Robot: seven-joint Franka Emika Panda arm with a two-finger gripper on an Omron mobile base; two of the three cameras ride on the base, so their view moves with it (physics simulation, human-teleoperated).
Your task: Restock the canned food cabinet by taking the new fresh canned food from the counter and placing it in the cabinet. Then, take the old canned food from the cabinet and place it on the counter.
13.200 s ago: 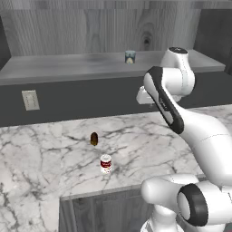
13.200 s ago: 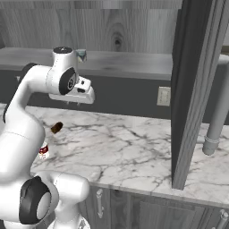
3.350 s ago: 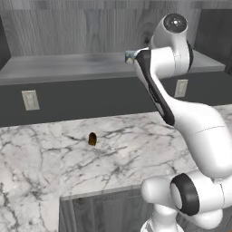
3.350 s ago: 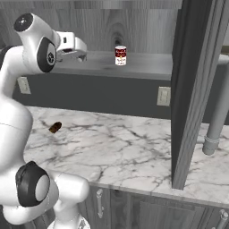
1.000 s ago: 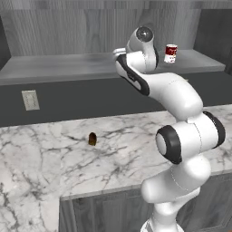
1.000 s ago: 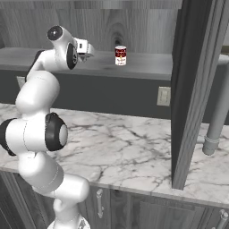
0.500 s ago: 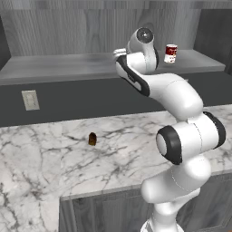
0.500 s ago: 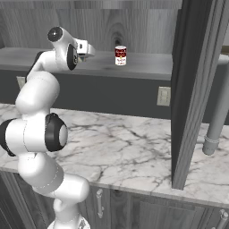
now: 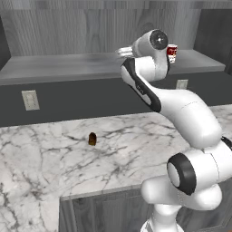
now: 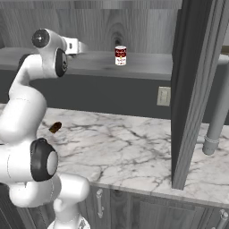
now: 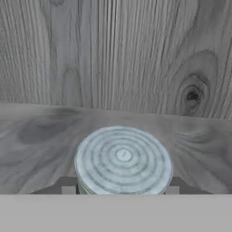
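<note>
The old canned food is held up off the cabinet shelf board, and in the hand view its ringed silver lid lies squarely between the two dark fingertips, one at each side of the can's body just below the lid rim. The jaws are drawn in against the can's sides, pinching it. A sliver of the can's greenish wall shows under the lid at the left fingertip. Behind the can rises the cabinet's grey wood-grain back wall, with a dark knot to the can's upper right. In the right base view the gripper reaches over the shelf from the arm's raised wrist; the can itself is hidden there by the hand. Farther along the same shelf, well apart from the gripper, stands the new fresh canned food, upright, its red band above the white. In the left base view this red-and-white can peeks out just beside the arm's upper joint. Below the cabinet lies the counter, on which a small dark brown object rests alone.
</note>
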